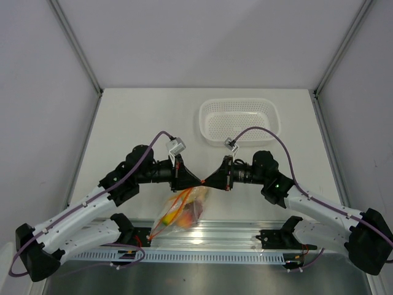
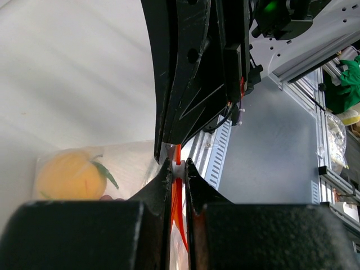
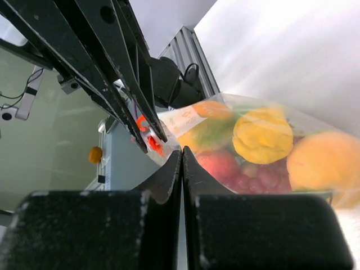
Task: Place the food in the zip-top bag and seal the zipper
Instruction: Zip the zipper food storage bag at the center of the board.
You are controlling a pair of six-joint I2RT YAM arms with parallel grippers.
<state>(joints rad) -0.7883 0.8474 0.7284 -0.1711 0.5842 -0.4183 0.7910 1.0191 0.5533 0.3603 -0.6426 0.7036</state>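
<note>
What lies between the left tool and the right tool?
Just the zipper of the zip-top bag: the left tool pinches it and the right tool grips the bag's mouth alongside. Wrist views show it best.

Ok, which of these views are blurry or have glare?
Top external: sharp, evenly lit, mild glare on the metal rail. Left wrist: its fingers are blurred dark masses. Right wrist: food looks hazy through the shiny zip-top bag.
</note>
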